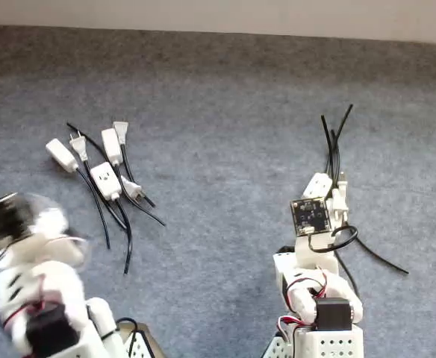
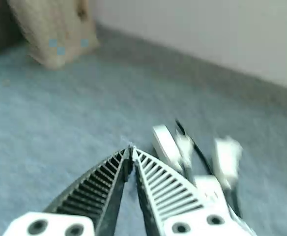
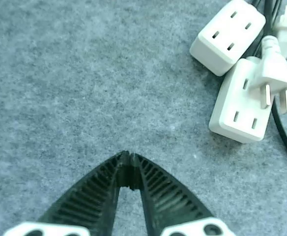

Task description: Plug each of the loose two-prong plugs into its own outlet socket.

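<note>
Poised at the pick-up step with left pincer (image 2: 131, 156) and right pincer (image 3: 129, 167) both pinched together, empty; next, opening the left pincer in mid-air.

White plugs (image 3: 275, 66) and sockets (image 3: 228, 35) on black cords (image 3: 267, 12) are lying on mottled grey carpet (image 1: 225, 149); the right gripper (image 3: 129, 157) is showing black ribbing.

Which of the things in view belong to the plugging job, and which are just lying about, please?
Belong to the job: outlet sockets, a two-prong plug lying across one of them, and a separate cluster of sockets and plugs.
Just lying about: beige woven object, far off.
</note>
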Controlling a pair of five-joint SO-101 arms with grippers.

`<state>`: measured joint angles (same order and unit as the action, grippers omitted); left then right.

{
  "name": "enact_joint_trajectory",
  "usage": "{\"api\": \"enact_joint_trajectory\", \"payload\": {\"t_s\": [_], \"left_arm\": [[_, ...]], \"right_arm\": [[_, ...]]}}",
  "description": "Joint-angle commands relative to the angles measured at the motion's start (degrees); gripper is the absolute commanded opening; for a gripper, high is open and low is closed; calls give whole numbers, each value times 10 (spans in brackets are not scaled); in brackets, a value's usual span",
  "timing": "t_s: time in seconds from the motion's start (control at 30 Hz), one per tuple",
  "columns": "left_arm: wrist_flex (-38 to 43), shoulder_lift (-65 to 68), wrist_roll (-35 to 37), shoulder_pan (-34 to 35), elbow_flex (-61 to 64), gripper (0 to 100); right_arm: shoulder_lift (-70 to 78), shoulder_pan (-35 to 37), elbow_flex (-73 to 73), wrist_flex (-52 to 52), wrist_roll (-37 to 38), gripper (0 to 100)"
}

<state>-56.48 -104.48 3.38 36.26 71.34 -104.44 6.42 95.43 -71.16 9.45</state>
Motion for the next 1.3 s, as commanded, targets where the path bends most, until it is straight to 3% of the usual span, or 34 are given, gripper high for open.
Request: {"api": "enact_joint_trajectory", "payload": {"t_s": [0.0,0.1,0.2,0.4,0.53,0.8,0.93,1.07,1.27], "left_arm": [[110,3,-43,78,-52,11],[158,4,-106,78,-53,86],[160,10,-112,79,-56,181],[139,172,-113,80,-138,194],[33,394,-112,77,-338,194],[-317,891,-112,61,-851,196],[-452,1101,-111,36,-1062,195],[-455,1229,-62,21,-1142,196],[-445,1345,-57,-36,-1156,196]], "right_arm": [[-5,3,70,-3,6,6],[-5,3,70,-3,6,6],[-5,3,70,-3,6,6],[-5,3,70,-3,6,6],[-5,3,70,-3,6,6],[-5,3,70,-3,6,6],[-5,3,70,-3,6,6],[-5,3,70,-3,6,6],[-5,3,70,-3,6,6]]}}
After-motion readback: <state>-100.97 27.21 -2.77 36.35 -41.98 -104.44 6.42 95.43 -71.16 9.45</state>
